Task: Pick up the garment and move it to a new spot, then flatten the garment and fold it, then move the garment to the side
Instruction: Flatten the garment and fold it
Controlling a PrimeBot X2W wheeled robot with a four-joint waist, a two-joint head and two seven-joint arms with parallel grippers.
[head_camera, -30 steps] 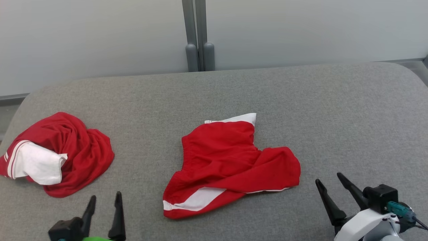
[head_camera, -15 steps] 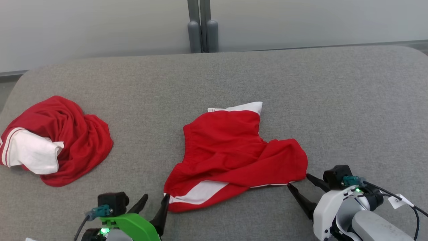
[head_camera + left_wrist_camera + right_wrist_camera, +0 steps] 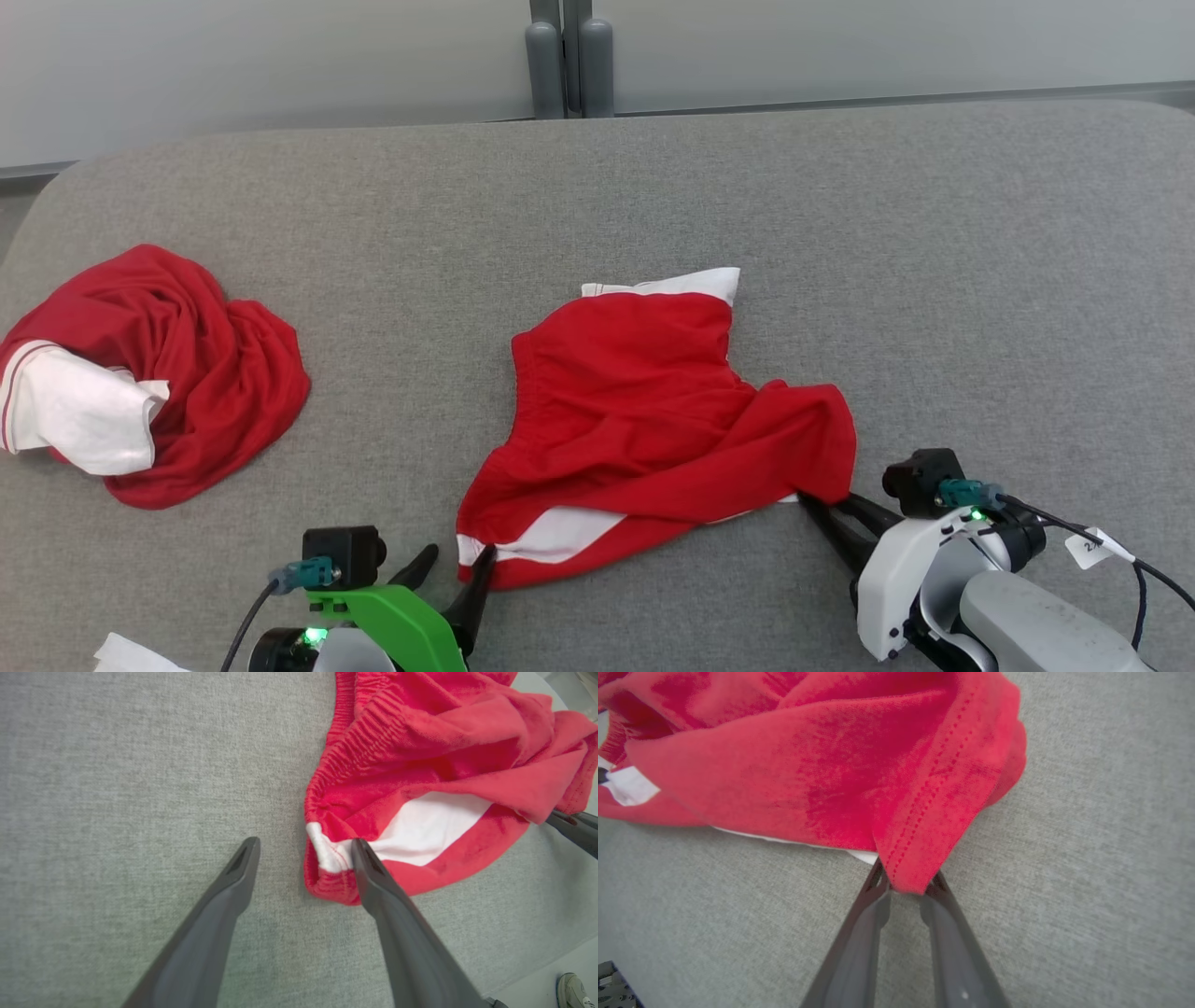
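The right fingers (image 3: 866,933) are pressed together on the near-right hem corner of the shorts (image 3: 644,411). The stitched edge is pinched between their tips, and the rest of that leg drapes away from them. A corner makes a good handle, since cloth taken there should hang open rather than bunch.

The left fingers (image 3: 397,924) stand wide apart at the shorts' near-left corner. One tip rests on the white stripe and the other on bare tabletop (image 3: 934,280) just outside the cloth, so part of the corner lies between them. That reads as a grasp lined up but not yet closed. It would match the right side, so both ends of the near edge could rise together.

The shorts lie rumpled on the tabletop and are not lifted. One leg is folded across the other, a white stripe shows along the near edge, and a white band shows at the far end. With the left tip sitting on top of the fabric, closing may catch only the upper layer or push the corner away.

A heap (image 3: 187,373) of red and white cloth sits well to the shorts' left, apart from them. It is probably left there so the shorts have free space around them. Two grey posts (image 3: 560,56) stand beyond the shorts' far side, past the tabletop's edge.
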